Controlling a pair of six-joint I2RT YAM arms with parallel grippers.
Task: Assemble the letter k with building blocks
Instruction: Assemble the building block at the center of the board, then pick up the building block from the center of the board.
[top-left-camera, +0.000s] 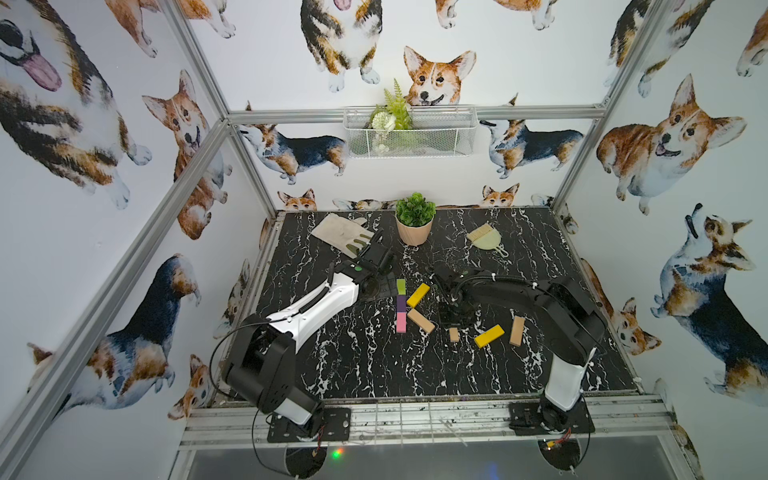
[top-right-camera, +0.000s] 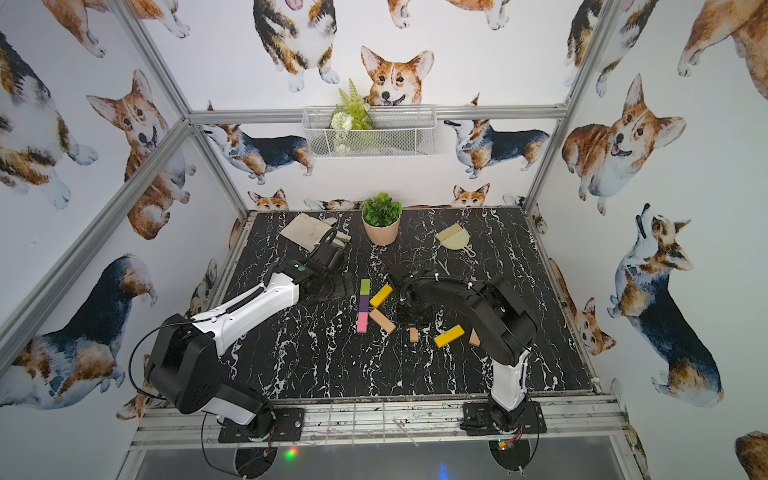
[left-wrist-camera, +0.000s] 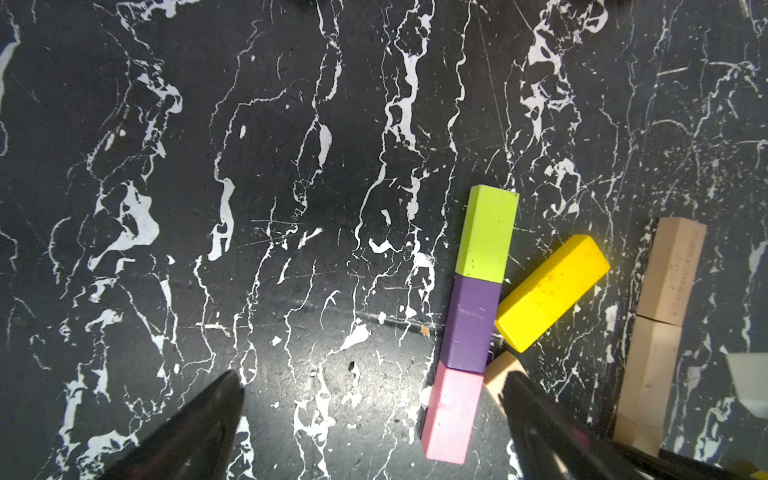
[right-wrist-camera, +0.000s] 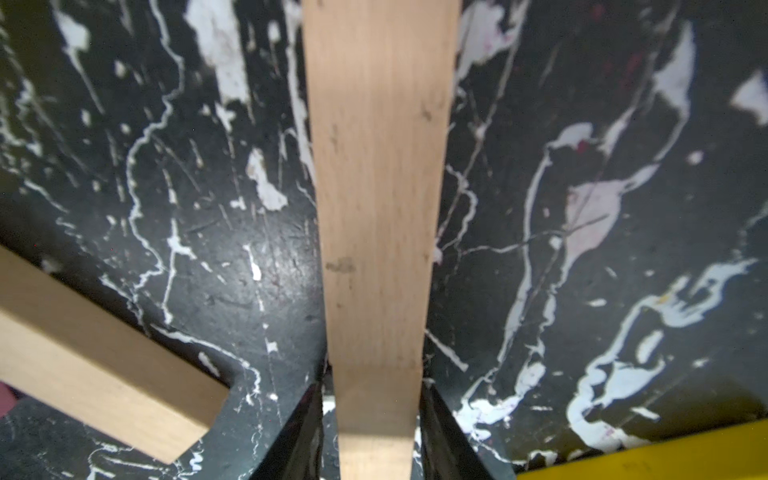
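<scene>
- Tan block (right-wrist-camera: 376, 208), centre frame, flanked by barely parted right gripper (right-wrist-camera: 374, 386); left gripper (left-wrist-camera: 374, 374) wide open.
- K judged formed: stem (top-left-camera: 401, 305), yellow arm (top-left-camera: 417, 295), tan leg (top-left-camera: 420, 321) laid; little left.

The left arm (top-left-camera: 316, 307) rises from its base at the lower left of both top views, folds at a black elbow and runs its white forearm up and right toward frame centre, with the wrist bent over. The left gripper (left-wrist-camera: 374, 376) points downward with jaws spread wide, its black fingers (left-wrist-camera: 195, 428) at the wrist view's lower edge. The right arm (top-left-camera: 548, 303) arches leftward from the lower right. The right gripper (right-wrist-camera: 372, 386) points down, its fingertips (right-wrist-camera: 449, 440) parted only a little.
</scene>
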